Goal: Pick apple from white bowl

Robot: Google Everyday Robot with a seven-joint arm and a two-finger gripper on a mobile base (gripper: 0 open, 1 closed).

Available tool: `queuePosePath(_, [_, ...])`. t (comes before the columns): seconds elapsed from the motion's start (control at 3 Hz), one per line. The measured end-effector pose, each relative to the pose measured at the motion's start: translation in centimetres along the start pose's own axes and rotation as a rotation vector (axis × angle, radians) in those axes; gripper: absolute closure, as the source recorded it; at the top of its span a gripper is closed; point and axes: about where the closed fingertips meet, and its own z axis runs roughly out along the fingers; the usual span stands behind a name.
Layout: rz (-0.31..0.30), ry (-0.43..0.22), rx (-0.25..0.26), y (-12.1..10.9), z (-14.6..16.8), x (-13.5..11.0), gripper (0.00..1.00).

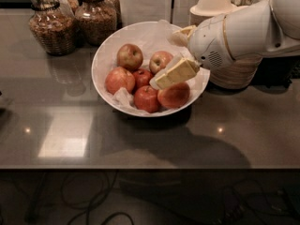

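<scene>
The wide white bowl (105, 55), lined with crumpled white paper, stands in the middle of the dark counter and holds several red apples. One apple (161, 61) lies at the back right, another (174, 95) at the front right. My gripper (172, 55) reaches in from the right over the bowl's right side, just above these apples. Its cream fingers (176, 74) stand apart, one near the far rim and one above the front right apple. It holds nothing.
Two glass jars of nuts (51, 27) (96, 13) stand at the back left. Stacked beige disposable bowls (213, 3) and a woven basket (234, 74) sit right of the bowl, under my arm. A white box (145, 1) is behind. The counter's front edge (140, 167) is near.
</scene>
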Motion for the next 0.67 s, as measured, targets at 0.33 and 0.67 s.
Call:
queuePosePath(0.33, [0.002, -0.002, -0.002, 0.1, 0.0, 0.0, 0.13])
queuePosePath(0.67, [0.059, 0.011, 0.028, 1.0, -1.7, 2.4, 0.0])
